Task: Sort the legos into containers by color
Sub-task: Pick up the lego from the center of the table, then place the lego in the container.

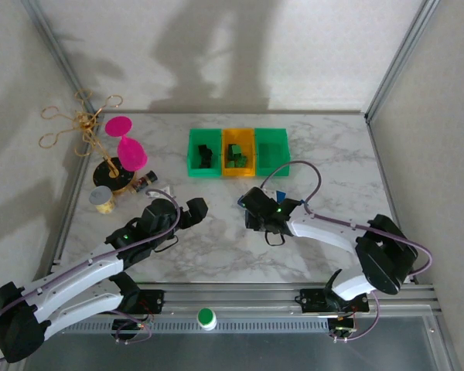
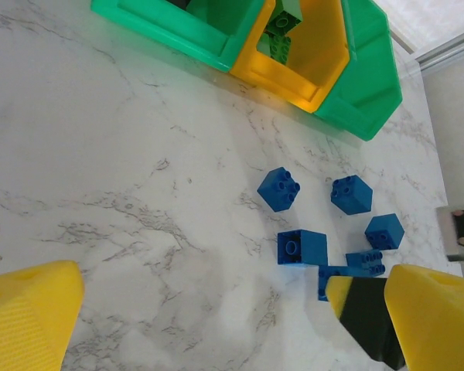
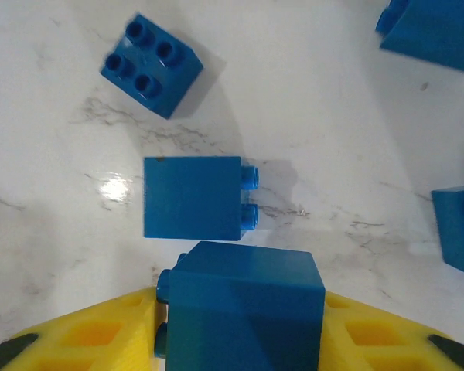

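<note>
Pinched, seemingly snugly, in the narrow-set right gripper [image 3: 238, 309]: a blue lego brick [image 3: 243, 282], down by the marble tabletop [image 1: 216, 247] among loose blue bricks [image 3: 192, 197]. Toward the far side and slightly right from there: the empty right-hand green bin [image 1: 271, 151], beside the orange bin [image 1: 247, 139]. Left gripper [image 2: 232, 294] gaping wide, empty, farther from that bin.

Pinched between yellow fingers [image 3: 93, 340], held blue brick [image 3: 246, 305], second blue brick [image 3: 192, 198] on its side just beyond, studs rightward, four-stud brick [image 3: 151, 65] upper left, marble tabletop [image 3: 309, 100] beneath.
</note>
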Robot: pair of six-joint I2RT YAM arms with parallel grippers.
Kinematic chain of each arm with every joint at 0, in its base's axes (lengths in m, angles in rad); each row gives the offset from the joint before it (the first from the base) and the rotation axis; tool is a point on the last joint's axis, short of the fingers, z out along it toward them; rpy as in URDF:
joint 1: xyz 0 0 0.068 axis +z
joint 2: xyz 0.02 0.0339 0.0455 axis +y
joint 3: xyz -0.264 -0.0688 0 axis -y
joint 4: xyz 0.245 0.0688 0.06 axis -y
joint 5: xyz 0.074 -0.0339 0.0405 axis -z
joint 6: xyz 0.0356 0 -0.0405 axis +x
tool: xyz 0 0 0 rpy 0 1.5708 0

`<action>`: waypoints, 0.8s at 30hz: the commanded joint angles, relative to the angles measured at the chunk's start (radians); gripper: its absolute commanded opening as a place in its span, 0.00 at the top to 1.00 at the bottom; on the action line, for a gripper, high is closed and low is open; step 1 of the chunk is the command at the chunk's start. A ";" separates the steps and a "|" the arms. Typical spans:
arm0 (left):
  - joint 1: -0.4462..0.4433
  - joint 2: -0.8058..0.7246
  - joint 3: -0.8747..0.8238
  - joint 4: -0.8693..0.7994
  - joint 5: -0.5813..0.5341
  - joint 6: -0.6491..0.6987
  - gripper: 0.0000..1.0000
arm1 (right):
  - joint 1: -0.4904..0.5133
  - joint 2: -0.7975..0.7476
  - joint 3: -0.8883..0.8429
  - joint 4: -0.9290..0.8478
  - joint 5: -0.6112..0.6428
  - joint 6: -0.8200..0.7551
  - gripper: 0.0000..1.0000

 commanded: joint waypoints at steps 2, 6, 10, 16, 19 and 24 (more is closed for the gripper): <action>-0.007 0.031 0.047 0.017 -0.007 0.014 0.00 | -0.048 -0.078 0.053 -0.058 0.039 -0.039 0.55; -0.007 0.070 0.082 0.041 0.003 0.023 0.00 | -0.130 -0.105 0.086 -0.060 0.022 -0.097 0.55; -0.007 0.124 0.128 0.069 0.009 0.044 0.00 | -0.227 -0.088 0.141 -0.036 0.025 -0.172 0.54; -0.007 0.212 0.198 0.098 0.013 0.077 0.00 | -0.347 0.005 0.235 0.044 0.017 -0.257 0.54; -0.006 0.255 0.232 0.112 0.020 0.087 0.00 | -0.388 0.080 0.283 0.085 0.004 -0.286 0.54; -0.007 0.318 0.271 0.136 0.033 0.095 0.00 | -0.410 0.220 0.397 0.125 0.022 -0.344 0.54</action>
